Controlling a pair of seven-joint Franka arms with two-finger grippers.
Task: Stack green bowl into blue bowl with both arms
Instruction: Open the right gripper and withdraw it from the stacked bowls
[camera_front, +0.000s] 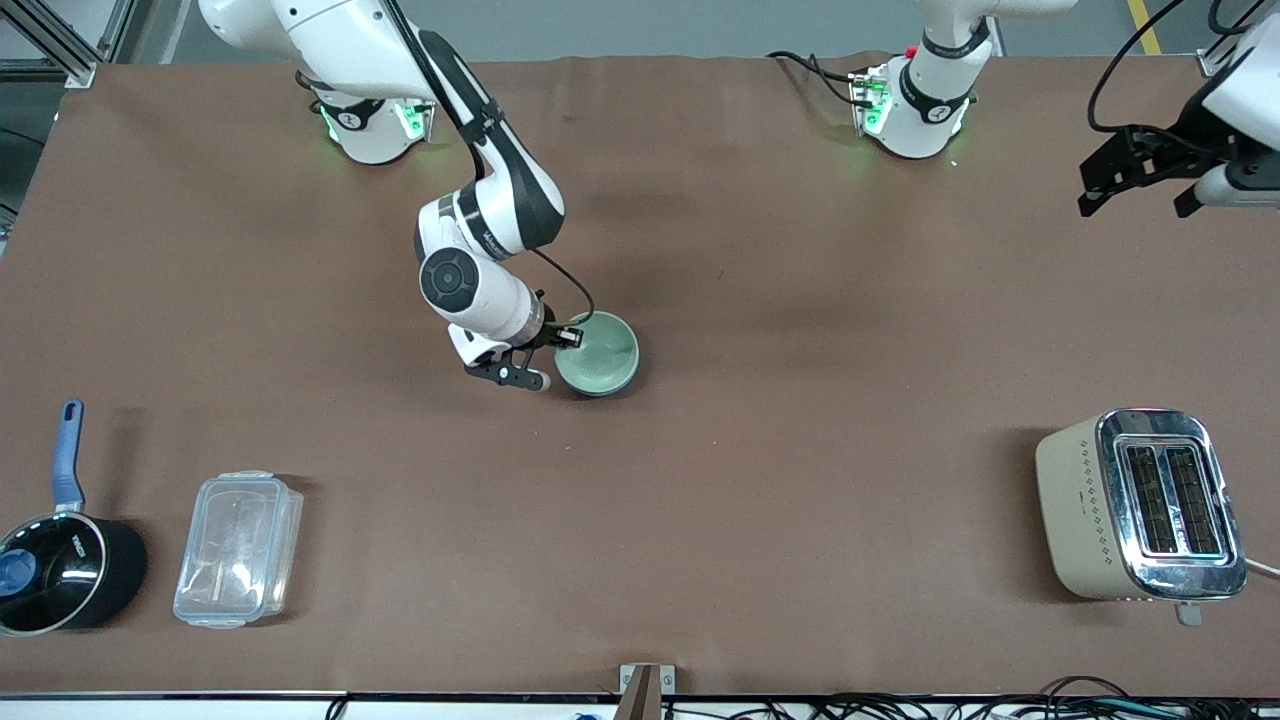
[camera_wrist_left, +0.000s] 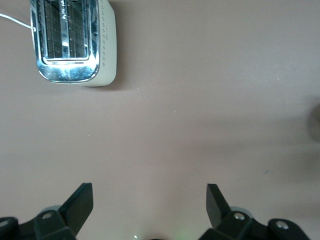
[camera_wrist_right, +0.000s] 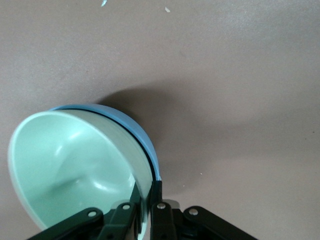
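Observation:
The pale green bowl (camera_front: 598, 348) sits nested inside the blue bowl (camera_front: 604, 389) at the middle of the table; only a thin blue edge shows round it. My right gripper (camera_front: 566, 338) is shut on the green bowl's rim at the side toward the right arm's end. In the right wrist view one of its fingers is inside the green bowl (camera_wrist_right: 75, 165) and the other is between it and the blue bowl (camera_wrist_right: 142, 137); the gripper (camera_wrist_right: 147, 200) pinches the rim. My left gripper (camera_front: 1135, 195) is open and empty, held high over the left arm's end of the table; it also shows in the left wrist view (camera_wrist_left: 148, 200).
A beige and chrome toaster (camera_front: 1140, 505) stands near the front camera at the left arm's end, also in the left wrist view (camera_wrist_left: 72, 42). A black saucepan with a blue handle (camera_front: 60, 560) and a clear lidded box (camera_front: 238, 548) stand at the right arm's end.

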